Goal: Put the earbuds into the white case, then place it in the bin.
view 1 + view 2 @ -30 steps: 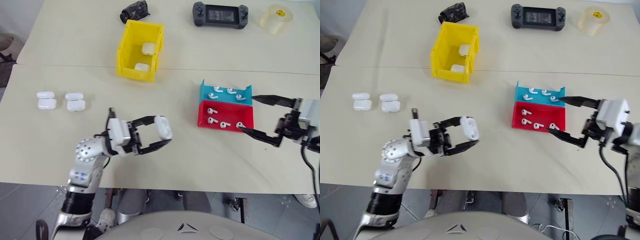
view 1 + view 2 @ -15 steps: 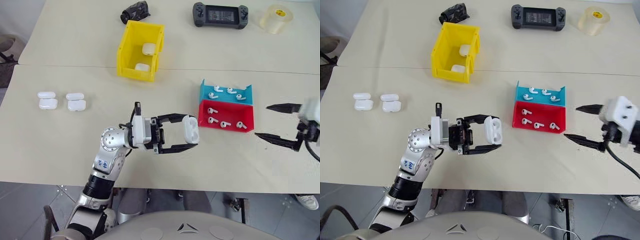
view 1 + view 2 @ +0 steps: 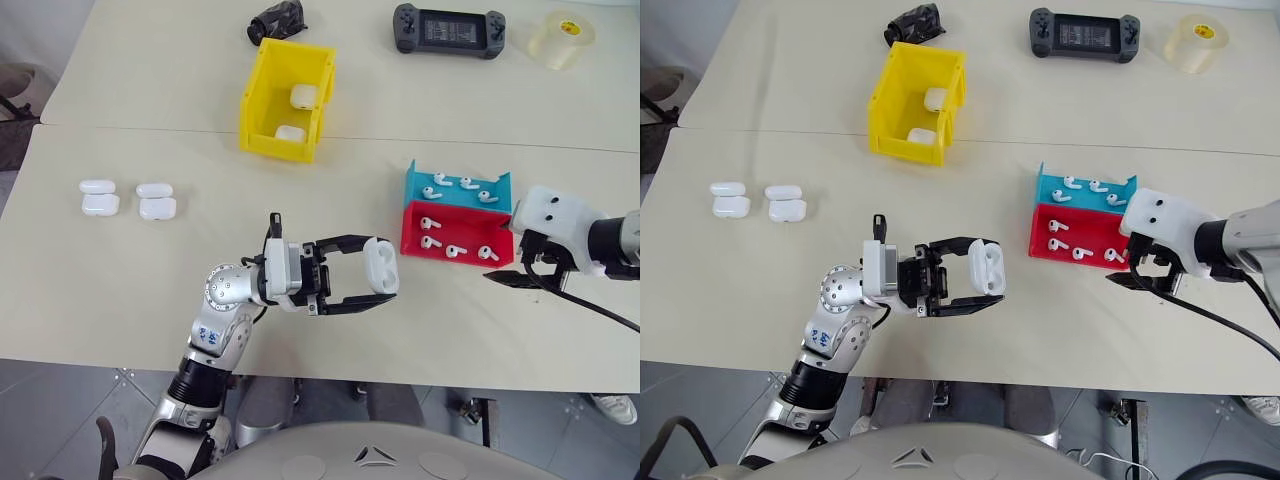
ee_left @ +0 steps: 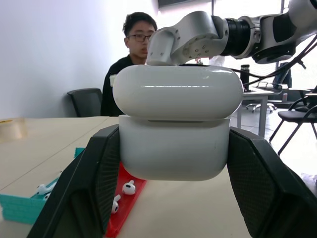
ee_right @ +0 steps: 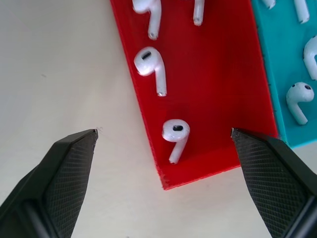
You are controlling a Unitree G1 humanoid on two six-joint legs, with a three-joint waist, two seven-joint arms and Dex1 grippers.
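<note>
Left eye view: the left gripper point(image 3: 383, 290) is clamping a white case point(image 3: 381, 266) between its two fingers, holding it above the table point(image 3: 120, 290), left of the red tray point(image 3: 455, 237). The right gripper point(image 5: 163, 148) is standing with fingers spread wide, pointing down over the near right corner of the red tray, straddling one of the earbuds point(image 5: 175, 137) lying there. More earbuds are lying in the blue tray point(image 3: 455, 186). The bin point(image 3: 284, 100) is sitting farther back, holding two cases. Two further cases point(image 3: 128, 199) are lying at far left.
</note>
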